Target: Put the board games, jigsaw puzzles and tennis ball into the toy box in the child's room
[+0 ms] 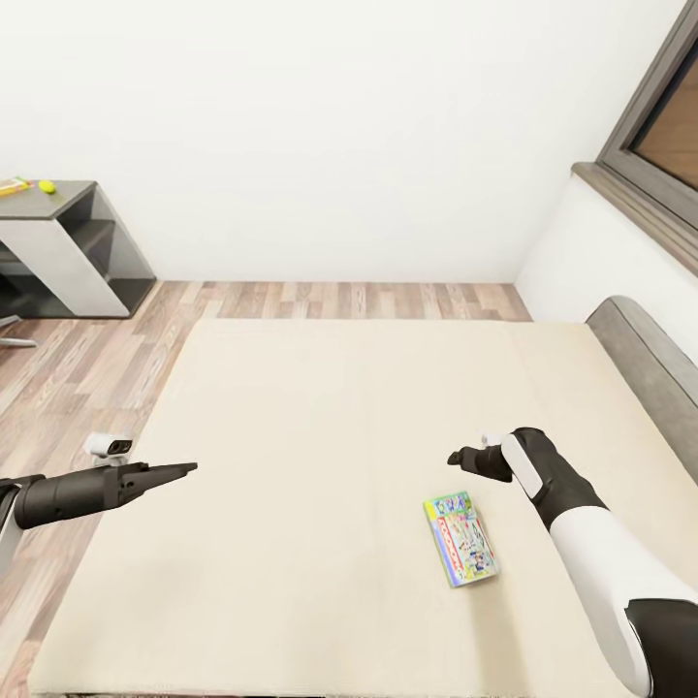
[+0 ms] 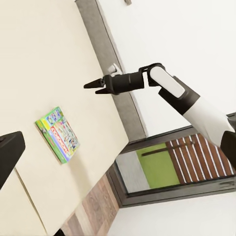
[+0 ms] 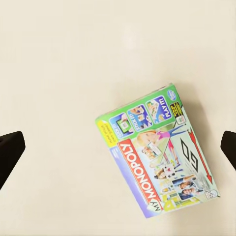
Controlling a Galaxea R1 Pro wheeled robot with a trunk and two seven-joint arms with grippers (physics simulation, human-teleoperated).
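Note:
One of the board games [image 1: 460, 538], a bright green, red and blue box, lies flat on the cream mattress of the bed [image 1: 320, 436], towards its right. It also appears under the right wrist camera as the board game [image 3: 157, 157] and in the left wrist view [image 2: 58, 133]. My right gripper [image 1: 456, 458] hovers open a little above and beyond it, its fingers [image 3: 10, 150] spread wide on either side. My left gripper [image 1: 184, 469] hangs over the bed's left part, open and holding nothing. Far off at the left, the tennis ball [image 1: 46, 186] rests on the table [image 1: 68, 208].
A flat yellow-orange thing [image 1: 12, 184], too small to identify, lies beside the ball. The grey headboard [image 1: 645, 359] runs along the bed's right side under a grey-framed window [image 1: 659, 116]. Wood-plank floor [image 1: 87, 359] lies between bed and table.

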